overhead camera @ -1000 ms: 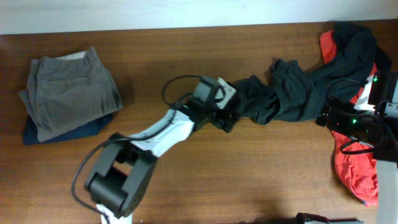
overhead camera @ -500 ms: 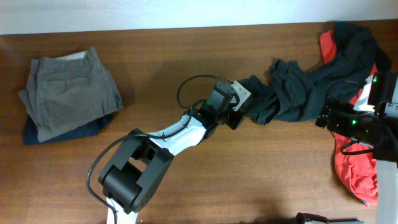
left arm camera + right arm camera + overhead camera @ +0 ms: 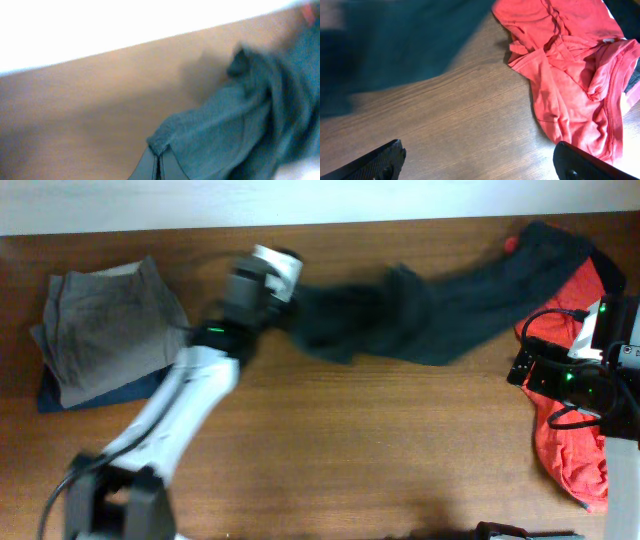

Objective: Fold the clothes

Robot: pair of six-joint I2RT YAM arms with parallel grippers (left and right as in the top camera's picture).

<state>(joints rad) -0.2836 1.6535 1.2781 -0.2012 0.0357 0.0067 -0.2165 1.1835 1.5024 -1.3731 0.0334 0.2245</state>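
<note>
At the left edge of the brown wooden desk, a folded pair of grey-khaki trousers sits on a navy garment. The left gripper is clamped on one end of the soft dark charcoal trousers (blurred here), which stretch along the back edge towards the right back corner. The right gripper gapes wide, holding nothing, beside a crumpled red garment at the right edge.
</note>
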